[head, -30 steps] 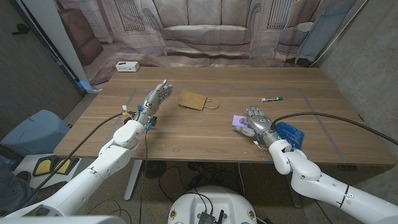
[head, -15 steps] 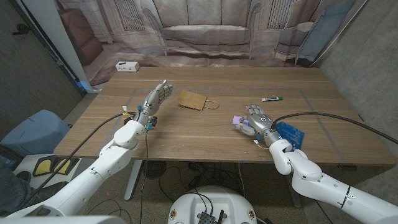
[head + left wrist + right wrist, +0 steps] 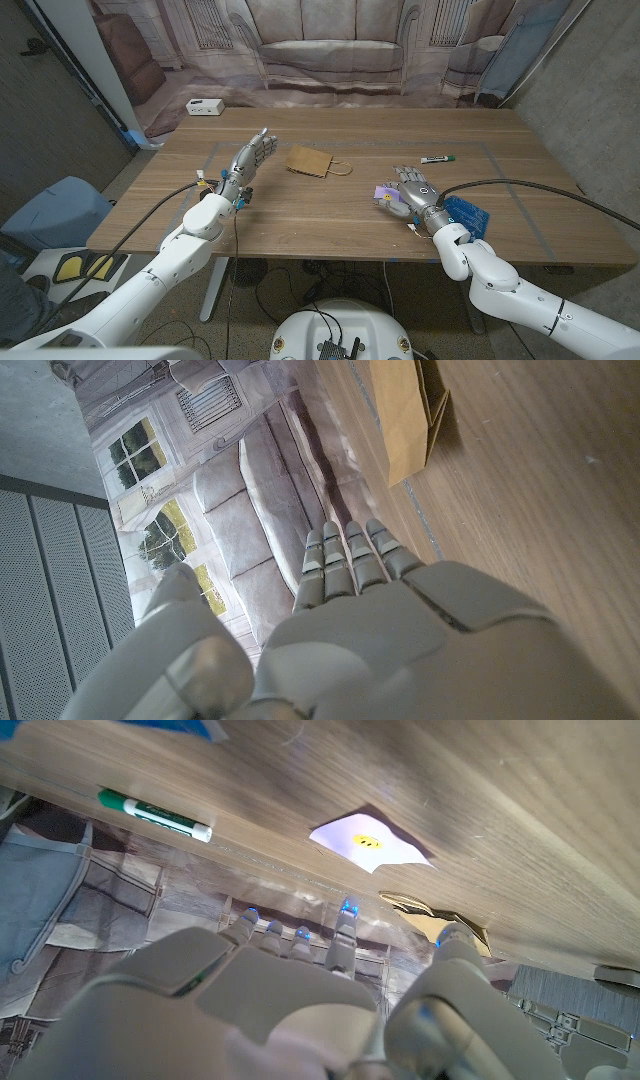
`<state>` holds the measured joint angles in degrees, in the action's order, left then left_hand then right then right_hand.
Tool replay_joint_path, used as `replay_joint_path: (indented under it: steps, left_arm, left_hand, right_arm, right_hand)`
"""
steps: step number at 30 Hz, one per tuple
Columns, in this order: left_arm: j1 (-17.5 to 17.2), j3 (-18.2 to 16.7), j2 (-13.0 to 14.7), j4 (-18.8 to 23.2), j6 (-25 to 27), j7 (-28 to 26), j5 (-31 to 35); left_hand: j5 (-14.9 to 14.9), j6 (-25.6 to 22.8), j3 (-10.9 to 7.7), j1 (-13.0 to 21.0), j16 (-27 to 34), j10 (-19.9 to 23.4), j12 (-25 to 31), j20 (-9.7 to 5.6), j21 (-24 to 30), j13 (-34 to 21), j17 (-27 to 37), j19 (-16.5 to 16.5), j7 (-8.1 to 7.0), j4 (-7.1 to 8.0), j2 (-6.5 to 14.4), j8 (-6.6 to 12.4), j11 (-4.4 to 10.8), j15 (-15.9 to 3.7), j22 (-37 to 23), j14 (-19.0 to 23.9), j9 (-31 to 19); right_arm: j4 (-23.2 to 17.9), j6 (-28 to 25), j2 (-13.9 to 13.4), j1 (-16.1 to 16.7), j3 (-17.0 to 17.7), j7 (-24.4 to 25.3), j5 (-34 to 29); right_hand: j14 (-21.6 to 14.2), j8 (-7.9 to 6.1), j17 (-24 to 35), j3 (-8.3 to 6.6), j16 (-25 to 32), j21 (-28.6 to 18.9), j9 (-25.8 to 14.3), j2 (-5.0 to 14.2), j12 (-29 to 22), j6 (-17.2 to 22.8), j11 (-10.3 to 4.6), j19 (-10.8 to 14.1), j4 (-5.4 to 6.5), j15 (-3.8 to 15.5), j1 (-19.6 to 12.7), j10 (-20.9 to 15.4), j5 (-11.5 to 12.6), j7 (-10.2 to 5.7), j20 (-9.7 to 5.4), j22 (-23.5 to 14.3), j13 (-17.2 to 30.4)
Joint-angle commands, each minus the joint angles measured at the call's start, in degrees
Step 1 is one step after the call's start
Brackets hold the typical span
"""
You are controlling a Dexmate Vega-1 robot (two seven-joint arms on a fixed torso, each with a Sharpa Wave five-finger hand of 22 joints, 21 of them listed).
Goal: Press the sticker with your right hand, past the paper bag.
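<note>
A small pale purple sticker (image 3: pixel 384 191) lies on the wooden table (image 3: pixel 330 215), to the right of the brown paper bag (image 3: pixel 308 161). My right hand (image 3: pixel 410 189) hovers just right of the sticker, fingers spread and holding nothing. In the right wrist view the sticker (image 3: pixel 370 842), with a yellow dot, lies just ahead of the fingertips (image 3: pixel 345 910), and my right hand (image 3: pixel 290 990) is not touching it. My left hand (image 3: pixel 248 160) stands raised left of the bag, fingers straight, holding nothing. In the left wrist view my left hand (image 3: pixel 380 630) points toward the printed backdrop.
A green-capped marker (image 3: pixel 437 158) lies beyond my right hand, also seen as the marker (image 3: pixel 155 813). A blue flat object (image 3: pixel 468 212) sits beside my right wrist. A white box (image 3: pixel 205 106) stands at the far left corner. A printed backdrop hangs behind the table.
My right hand has stayed nearly still by the sticker's right side. The left hand, bag and sticker have not moved.
</note>
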<state>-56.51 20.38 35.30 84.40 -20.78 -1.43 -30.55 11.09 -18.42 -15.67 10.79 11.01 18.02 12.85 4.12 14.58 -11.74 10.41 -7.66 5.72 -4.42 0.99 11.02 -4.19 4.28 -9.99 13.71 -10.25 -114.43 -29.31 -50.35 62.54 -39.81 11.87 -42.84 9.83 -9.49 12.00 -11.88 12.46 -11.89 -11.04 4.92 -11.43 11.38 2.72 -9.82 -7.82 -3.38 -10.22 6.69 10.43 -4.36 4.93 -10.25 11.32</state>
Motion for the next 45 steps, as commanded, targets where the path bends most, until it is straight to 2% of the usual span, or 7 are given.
replay_joint_path:
  steps: [1,4,15,26,30,38,45]
  left_arm:
    - [0.14,0.02,-0.16,-0.27,-0.09,0.08,-0.04]
    - [0.17,0.04,-0.15,-0.31,-0.14,0.09,0.02]
    - [-0.17,-0.29,0.19,0.06,-0.43,-0.01,0.05]
    - [0.14,-0.19,0.04,-0.43,-0.70,0.69,-0.22]
    - [0.35,-0.09,-0.06,-0.67,-0.80,0.90,-0.22]
    - [0.63,-0.02,-0.03,-0.58,-0.64,0.96,-0.12]
    - [0.65,-0.02,0.12,-0.29,-0.34,0.77,0.02]
  left_hand:
    - [-0.18,-0.67,-0.09,0.36,0.01,0.47,-0.24,0.15,-0.24,0.00,0.05,-0.68,-0.08,-0.42,0.60,0.05,0.02,-0.06,-0.26,0.36,-0.21]
    - [-0.18,-0.74,-0.09,0.36,0.01,0.50,-0.24,0.19,-0.29,0.00,0.05,-0.68,-0.18,-0.43,0.61,0.07,0.03,-0.06,-0.26,0.36,-0.21]
    - [-0.19,-0.89,-0.08,0.35,0.03,0.56,-0.22,0.31,-0.47,0.00,0.05,-0.71,-0.26,-0.47,0.65,0.11,0.24,-0.11,-0.27,0.44,-0.22]
    - [-0.20,-0.94,-0.07,0.34,0.03,0.56,-0.24,0.27,-0.60,0.00,0.05,-0.78,-0.24,-0.50,0.69,0.10,0.24,-0.13,-0.27,0.47,-0.22]
    - [-0.20,-0.97,-0.06,0.33,0.02,0.61,-0.22,0.25,-0.66,0.00,0.05,-0.82,-0.27,-0.51,0.71,0.10,0.19,-0.12,-0.28,0.47,-0.22]
    - [-0.21,-0.99,-0.05,0.32,0.04,0.59,-0.24,0.20,-0.76,0.00,0.05,-0.90,-0.19,-0.54,0.73,0.09,0.15,-0.11,-0.28,0.54,-0.23]
    - [-0.21,-0.99,-0.04,0.30,0.03,0.62,-0.24,0.14,-0.91,0.00,0.05,-0.98,-0.32,-0.57,0.76,0.06,0.21,-0.12,-0.29,0.56,-0.23]
  right_arm:
    - [0.49,1.49,0.25,0.82,1.20,2.57,1.39]
    - [0.61,2.10,0.26,1.15,1.60,3.71,1.83]
    - [-0.53,1.22,0.30,1.67,2.27,4.34,1.75]
    - [-1.78,1.00,0.04,2.43,3.46,4.87,2.72]
    - [-1.98,1.32,-0.06,2.73,3.99,5.25,3.48]
    - [-1.66,4.77,-0.09,3.55,6.02,7.56,7.40]
    - [-0.68,8.60,0.24,3.94,7.48,9.94,10.58]
  right_hand:
    - [7.81,0.18,0.03,-0.90,-0.16,-0.15,0.02,0.19,0.12,-12.34,1.00,-3.57,-0.01,-0.54,-1.36,1.50,-0.09,0.52,0.40,-0.16,0.18]
    - [7.47,0.18,0.00,-1.10,-0.10,-0.29,0.03,0.32,0.17,-14.97,1.22,-3.05,-0.08,-0.46,-1.63,1.96,-0.10,0.72,0.36,-0.15,0.18]
    - [7.42,-0.12,-0.01,-1.33,-0.16,-0.20,0.05,0.47,0.03,-17.49,0.80,-3.01,-0.12,-0.26,-1.93,2.08,-0.14,1.18,0.52,-0.14,0.18]
    - [7.20,-2.63,-0.01,-1.51,-0.20,-0.21,0.03,0.47,-0.21,-12.24,1.06,-2.48,-0.03,-0.12,-2.06,1.93,-0.24,2.28,0.18,-0.12,0.19]
    - [7.13,-2.91,0.00,-1.51,-0.18,-0.25,-0.01,0.47,-0.28,-11.36,1.07,-2.29,0.02,-0.18,-2.02,1.86,-0.25,2.36,0.02,-0.12,0.21]
    - [5.82,-2.08,-0.02,-1.60,0.19,-1.18,-0.05,0.36,-0.61,-12.91,1.10,0.84,0.01,0.02,-2.12,1.22,-0.24,2.61,-2.58,-0.04,0.26]
    - [2.58,-1.93,-0.17,-1.78,1.02,-2.17,0.00,0.11,-1.31,-13.00,1.12,5.46,-0.25,1.13,-2.62,-1.06,-0.22,2.70,-4.79,0.19,0.17]
